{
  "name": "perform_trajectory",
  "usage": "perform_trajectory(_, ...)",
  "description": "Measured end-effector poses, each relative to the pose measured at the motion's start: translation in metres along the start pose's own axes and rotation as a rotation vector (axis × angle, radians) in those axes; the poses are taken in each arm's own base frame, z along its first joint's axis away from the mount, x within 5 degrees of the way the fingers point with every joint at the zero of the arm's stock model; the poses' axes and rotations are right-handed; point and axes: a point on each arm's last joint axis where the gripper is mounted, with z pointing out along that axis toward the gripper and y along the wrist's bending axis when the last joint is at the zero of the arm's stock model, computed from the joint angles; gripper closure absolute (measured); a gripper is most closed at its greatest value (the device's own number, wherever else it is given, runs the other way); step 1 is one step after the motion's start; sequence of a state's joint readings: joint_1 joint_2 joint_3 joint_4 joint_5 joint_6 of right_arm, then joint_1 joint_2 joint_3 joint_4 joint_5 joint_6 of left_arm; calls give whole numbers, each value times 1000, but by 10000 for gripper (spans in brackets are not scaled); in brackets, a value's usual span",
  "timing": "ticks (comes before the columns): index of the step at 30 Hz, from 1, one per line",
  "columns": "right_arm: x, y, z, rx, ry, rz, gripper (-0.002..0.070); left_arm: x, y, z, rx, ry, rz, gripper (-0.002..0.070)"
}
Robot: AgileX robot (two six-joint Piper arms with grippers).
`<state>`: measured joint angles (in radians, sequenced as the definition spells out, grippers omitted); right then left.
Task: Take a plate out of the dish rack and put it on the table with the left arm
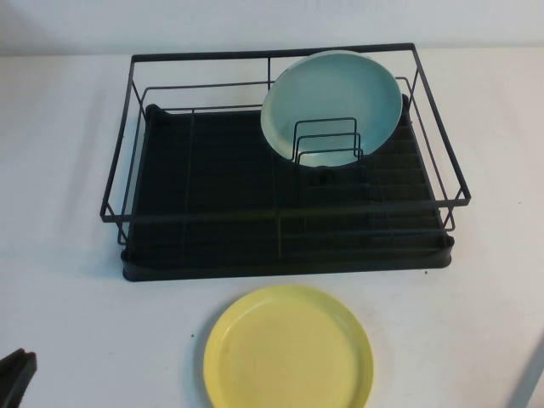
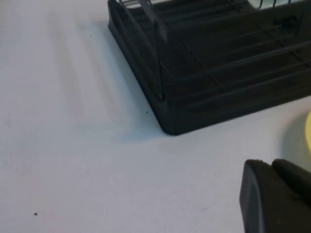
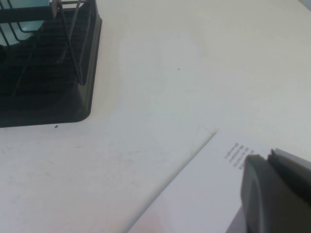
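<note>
The pale-yellow plate (image 1: 287, 350) lies flat on the white table (image 1: 68, 280), just in front of the dish rack (image 1: 280, 214). A sliver of the plate shows in the left wrist view (image 2: 308, 128). My left gripper (image 1: 15, 374) is low at the near left corner of the table, left of the plate and apart from it. In its wrist view the left gripper (image 2: 269, 162) is shut and empty, near the rack's front left corner (image 2: 170, 121). My right gripper (image 3: 268, 154) is shut and empty, over the table to the right of the rack (image 3: 48, 97).
A light blue-green plate (image 1: 331, 98) stands upright in the small wire holder (image 1: 325, 140) at the rack's back right. It also shows in the right wrist view (image 3: 24, 14). A white printed sheet (image 3: 194, 194) lies under the right gripper.
</note>
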<state>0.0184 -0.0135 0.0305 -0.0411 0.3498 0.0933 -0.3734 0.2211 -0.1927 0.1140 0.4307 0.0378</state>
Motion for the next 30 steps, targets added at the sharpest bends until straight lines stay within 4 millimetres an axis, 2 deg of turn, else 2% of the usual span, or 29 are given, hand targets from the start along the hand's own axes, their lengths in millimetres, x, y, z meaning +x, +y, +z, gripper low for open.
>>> perform_trajectory(2,0,0,0,0,0,0,696,14,-1,5,-28,-76,-12,675)
perform_trajectory(6,0,0,0,0,0,0,696,42,-3,13,-81,-106,-59,675)
perform_trajectory(15,0,0,0,0,0,0,696,51,2,9,-181,-83,-150,676)
perform_trajectory(30,0,0,0,0,0,0,696,54,0,5,-182,-79,-193,676)
